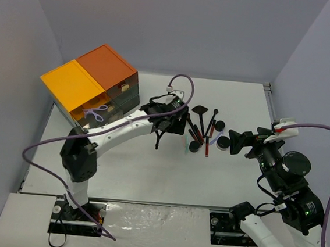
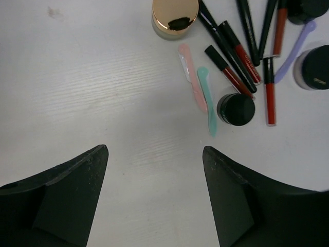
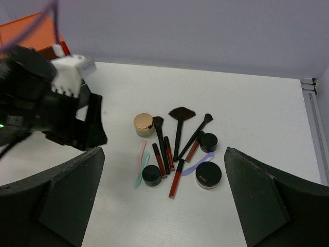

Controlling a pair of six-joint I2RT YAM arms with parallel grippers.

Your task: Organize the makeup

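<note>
The makeup lies in a loose cluster on the white table (image 1: 137,167). It includes a gold-lidded jar (image 2: 175,15), black-handled brushes (image 3: 178,128), red pencils (image 2: 270,90), round black compacts (image 3: 208,175) and pink (image 2: 191,77), mint (image 2: 208,100) and lavender (image 2: 293,51) spatulas. My left gripper (image 2: 154,152) is open and empty, hovering over bare table just left of the cluster (image 1: 204,136). My right gripper (image 3: 163,152) is open and empty, to the right of the cluster and facing it. A lavender scissor-shaped curler (image 1: 95,114) shows at the cabinet's yellow drawer front.
The dark green drawer cabinet (image 1: 93,81) with orange and yellow tops stands at the back left, close behind my left arm. Grey walls enclose the table at the back and on both sides. The table's right edge has a metal rail (image 3: 313,103).
</note>
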